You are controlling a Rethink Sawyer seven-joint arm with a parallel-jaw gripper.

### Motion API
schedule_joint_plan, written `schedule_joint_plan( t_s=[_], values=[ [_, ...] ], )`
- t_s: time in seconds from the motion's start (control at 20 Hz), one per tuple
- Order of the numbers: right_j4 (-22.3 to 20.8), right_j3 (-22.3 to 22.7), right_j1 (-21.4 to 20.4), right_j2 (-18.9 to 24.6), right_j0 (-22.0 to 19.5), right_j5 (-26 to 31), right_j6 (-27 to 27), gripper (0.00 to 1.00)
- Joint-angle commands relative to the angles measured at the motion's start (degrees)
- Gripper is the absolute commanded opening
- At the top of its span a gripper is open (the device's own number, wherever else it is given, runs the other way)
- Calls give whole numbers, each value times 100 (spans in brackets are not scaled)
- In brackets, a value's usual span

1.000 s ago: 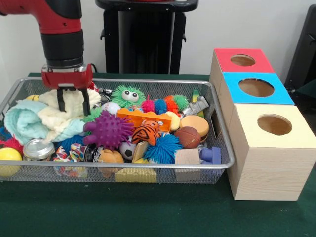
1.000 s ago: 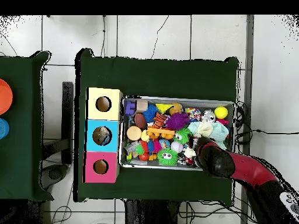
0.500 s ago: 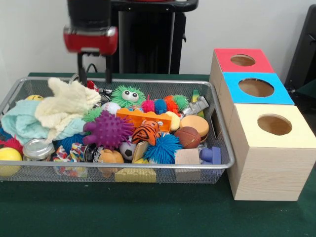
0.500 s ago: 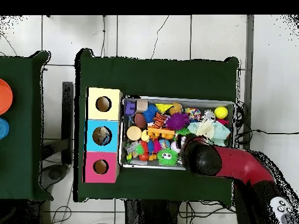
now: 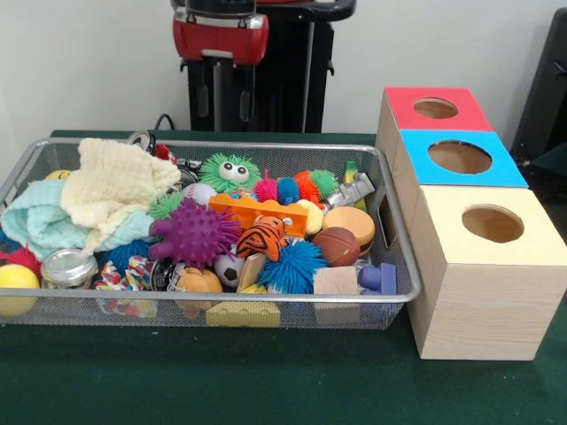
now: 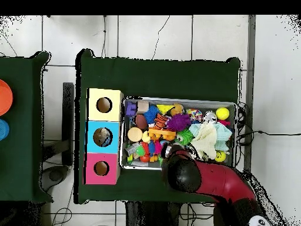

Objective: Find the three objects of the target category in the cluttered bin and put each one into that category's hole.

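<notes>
My gripper [image 5: 229,111] hangs open and empty above the back part of the wire bin [image 5: 266,299], over a green fuzzy toy with eyes [image 5: 229,171]. In the bin's left part a cream cloth [image 5: 115,181] lies over a mint cloth [image 5: 40,221]. The toys include a purple spiky ball [image 5: 193,232], an orange brick [image 5: 257,211], a striped tiger ball [image 5: 262,237], a blue spiky ball [image 5: 294,264] and a toy burger [image 5: 350,221]. In the overhead view the arm's wrist [image 6: 181,173] covers the gripper at the bin's lower edge [image 6: 147,168].
Three boxes with round holes stand in a row beside the bin: red [image 5: 407,102], blue [image 5: 425,168] and yellow [image 5: 461,257]. A yellow ball [image 5: 16,282] and a jar lid [image 5: 66,266] lie at the bin's left front. Green cloth covers the table [image 5: 266,381].
The gripper has risen off the cream cloth and travelled right along the bin's back edge. The cloth has fallen back and spread over the mint one.
</notes>
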Motion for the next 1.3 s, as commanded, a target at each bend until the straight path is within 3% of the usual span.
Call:
schedule_joint_plan(
  t_s=[0.05, 0.25, 0.55, 0.8, 1.05, 1.15, 1.3],
  values=[
    [300, 853, 1086, -232, -238, -1427, 1690, 100],
    [234, 730, 1604, -123, -312, -1955, 1663, 100],
    [143, 538, 2106, 16, -464, -2304, 1516, 100],
    [-36, 209, 2872, 96, -651, -2781, 1420, 100],
    [122, 199, 3183, 95, -465, -3158, 1611, 100],
    [156, 172, 3284, 192, -528, -3091, 1569, 100],
    [113, -29, 3523, 581, -900, -2528, 1248, 100]
  ],
)
